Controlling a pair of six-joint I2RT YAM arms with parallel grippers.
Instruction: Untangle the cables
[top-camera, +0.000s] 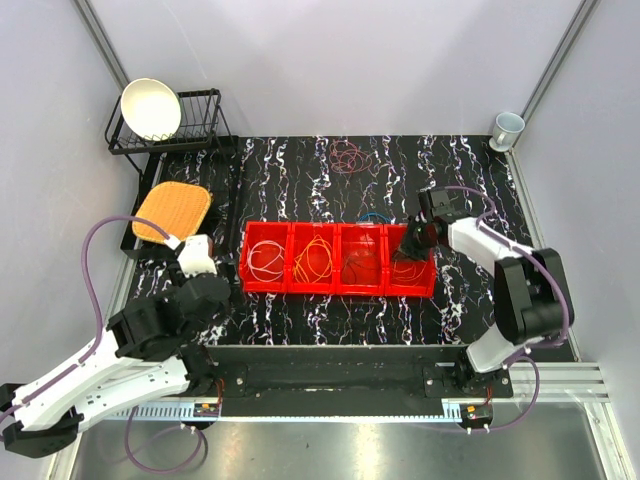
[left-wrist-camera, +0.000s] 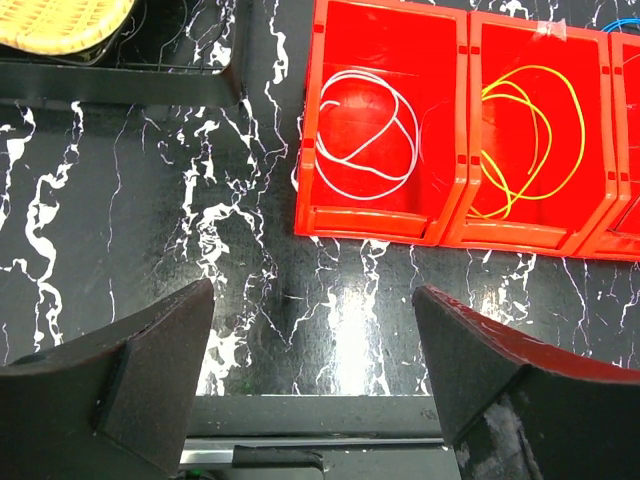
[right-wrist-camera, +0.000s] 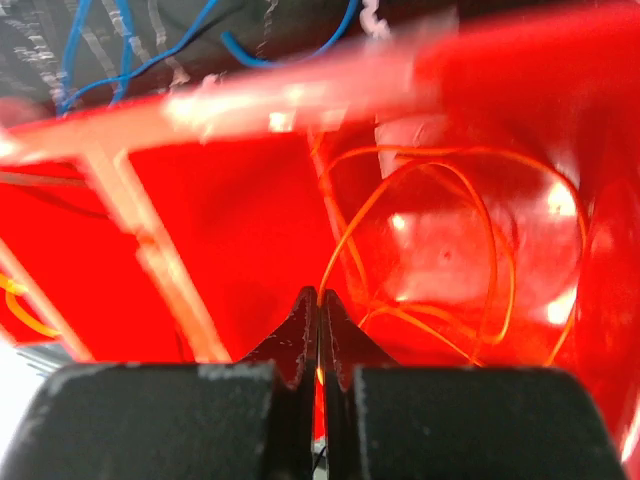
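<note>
Spanning the frame's middle, the red bins (top-camera: 340, 291) hold a white cable (left-wrist-camera: 368, 130) leftmost and a yellow cable (left-wrist-camera: 528, 140) beside it. The left gripper (left-wrist-camera: 313, 290) gapes at lower left (nothing between its fingers), while the right gripper (right-wrist-camera: 319, 300) pinches the orange cable (right-wrist-camera: 400, 176) inside the rightmost bin.

Bench top (top-camera: 300, 330): black, white-marbled. Directly on it:
- red four-compartment bin row (top-camera: 340, 289), mid-bench, long side parallel to near edge
- wire dish rack (top-camera: 200, 120), far-left corner
- black tray (left-wrist-camera: 120, 82) at left edge, just near-side of the rack
- dark red cable coil (top-camera: 348, 157), loose, mid far edge
- blue cable (top-camera: 375, 217), just behind the bins, right of centre
- mug (top-camera: 507, 129), far-right corner, upright
</note>
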